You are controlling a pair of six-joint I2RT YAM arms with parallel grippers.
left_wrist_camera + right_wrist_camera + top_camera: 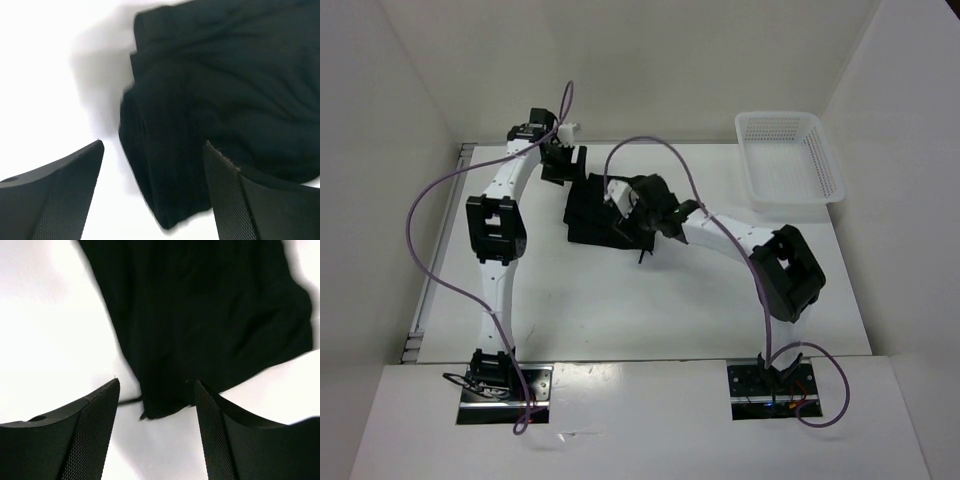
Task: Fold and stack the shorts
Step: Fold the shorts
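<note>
The black shorts [586, 212] lie folded into a compact bundle on the white table, left of centre at the back. My left gripper [563, 166] is open just beyond their far left corner. In the left wrist view the shorts [210, 90] fill the upper right, and a folded corner lies between my open fingers [152, 150]. My right gripper [620, 224] is open over the bundle's right side. In the right wrist view a corner of the shorts [200, 315] with a thin drawstring end [131, 401] lies between the open fingers [157, 387]. Neither gripper holds anything.
A white plastic mesh basket [830, 165] stands at the back right of the table. White walls close in the table at the left, back and right. Purple cables loop above both arms.
</note>
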